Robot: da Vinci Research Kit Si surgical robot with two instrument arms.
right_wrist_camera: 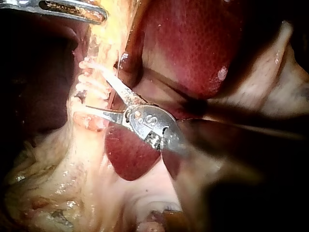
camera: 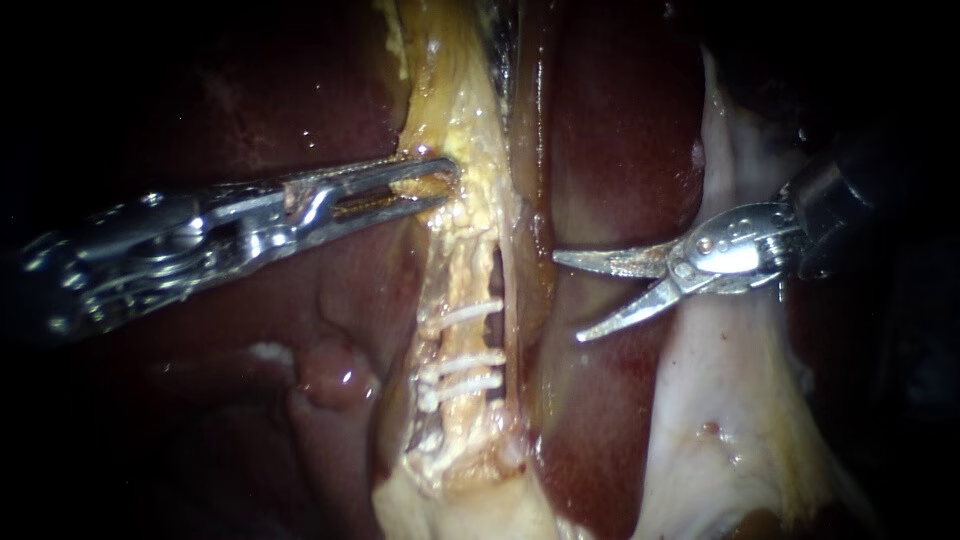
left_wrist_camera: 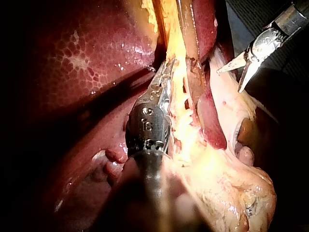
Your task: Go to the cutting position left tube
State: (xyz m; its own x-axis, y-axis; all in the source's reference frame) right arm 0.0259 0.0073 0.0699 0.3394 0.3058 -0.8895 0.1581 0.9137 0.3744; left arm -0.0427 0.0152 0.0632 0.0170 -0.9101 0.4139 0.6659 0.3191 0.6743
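Two instruments flank the left tube [camera: 462, 270]. The left instrument [camera: 450, 182] has its jaws clamped on fatty tissue [camera: 450, 110] above the clips [camera: 462, 314]. The tube runs vertically. The right instrument [camera: 568, 298], jaws spread and empty, is held near its right side, pointed across it.

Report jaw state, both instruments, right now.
Left instrument: shut on the yellow tissue.
Right instrument: open, holding nothing.
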